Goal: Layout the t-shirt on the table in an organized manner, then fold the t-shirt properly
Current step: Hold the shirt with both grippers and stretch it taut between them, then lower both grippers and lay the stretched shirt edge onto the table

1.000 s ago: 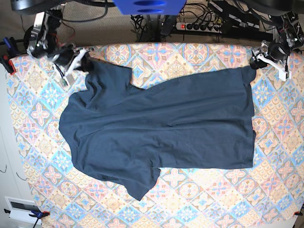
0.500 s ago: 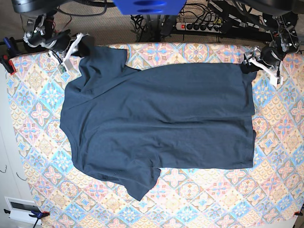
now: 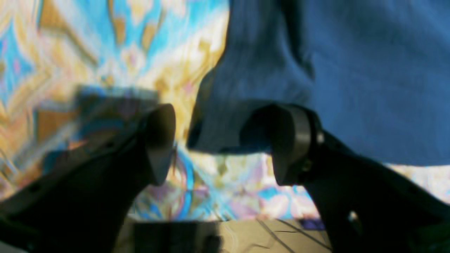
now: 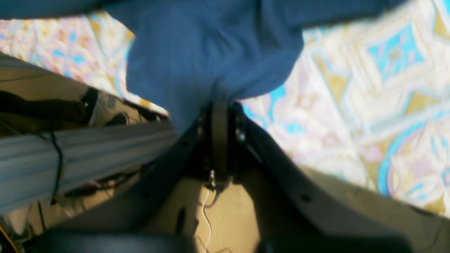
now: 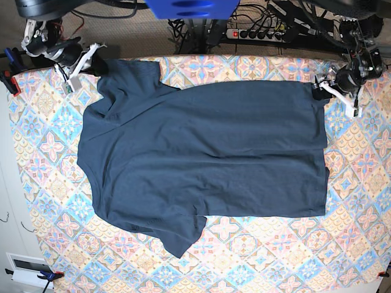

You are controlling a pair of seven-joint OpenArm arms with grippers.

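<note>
The dark navy t-shirt (image 5: 201, 152) lies spread across the table (image 5: 366, 201), collar end to the left and hem to the right. My right gripper (image 5: 98, 66) is at the far left edge, shut on a bunch of the shirt's fabric, as the right wrist view (image 4: 219, 105) shows, with the shirt (image 4: 211, 45) hanging from it over the cloth (image 4: 369, 88). My left gripper (image 5: 317, 90) is at the far hem corner. In the left wrist view it (image 3: 221, 151) is open, and the shirt's corner (image 3: 351, 70) lies between and behind its fingers above the cloth (image 3: 123, 42).
Both grippers are close to the table's far edge. A power strip with cables (image 5: 256, 30) lies on the floor beyond it. A blue mount (image 5: 192, 7) is at the top centre. A clamp (image 5: 9, 79) grips the left edge, and a white box (image 5: 24, 268) stands at the lower left.
My right gripper pulled the shirt's shoulder toward the far left corner, flattening the upper edge. My left gripper shifted slightly toward me at the hem corner.
</note>
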